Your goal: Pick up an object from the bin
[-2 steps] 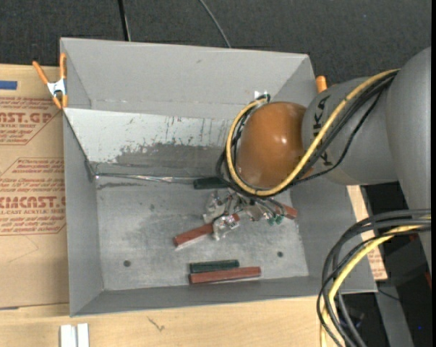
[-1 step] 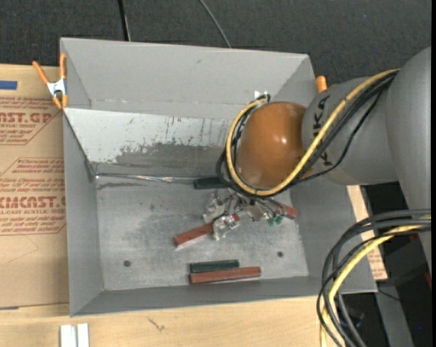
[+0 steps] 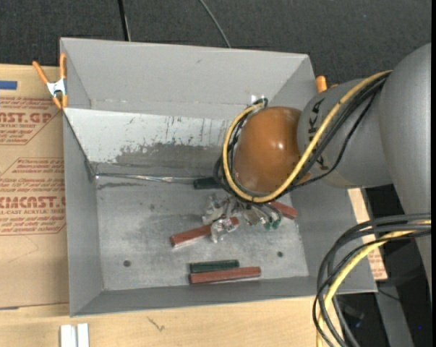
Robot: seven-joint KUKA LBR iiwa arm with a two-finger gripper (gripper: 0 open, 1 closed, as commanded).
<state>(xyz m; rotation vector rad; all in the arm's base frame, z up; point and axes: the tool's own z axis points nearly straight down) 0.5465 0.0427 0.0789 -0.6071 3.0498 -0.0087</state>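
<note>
Big grey arm [image 3: 398,121] w/ its orange dome cover [image 3: 268,150] sits closest to the lens, over the right-centre of the grey metal bin [image 3: 80,230]. Below the cover the gripper [image 3: 221,221] is low near the floor, at the right end of a reddish-brown flat stick [image 3: 189,238] lying tilted mid-bin. Claw state: can't tell, the cover hides it.

Risks, in my judgement: the stick is thin and flat on metal, so a grab at its end may pivot it or let it slip. A small red piece [image 3: 284,210] and a small green piece [image 3: 274,223] just beside could get caught too. A dark green bar [image 3: 214,265] and a brown-red bar [image 3: 225,274] lie side by side near the front wall, apart from the gripper. A small dark thing [image 3: 205,183] by the back slope is too unclear to ID.
</note>
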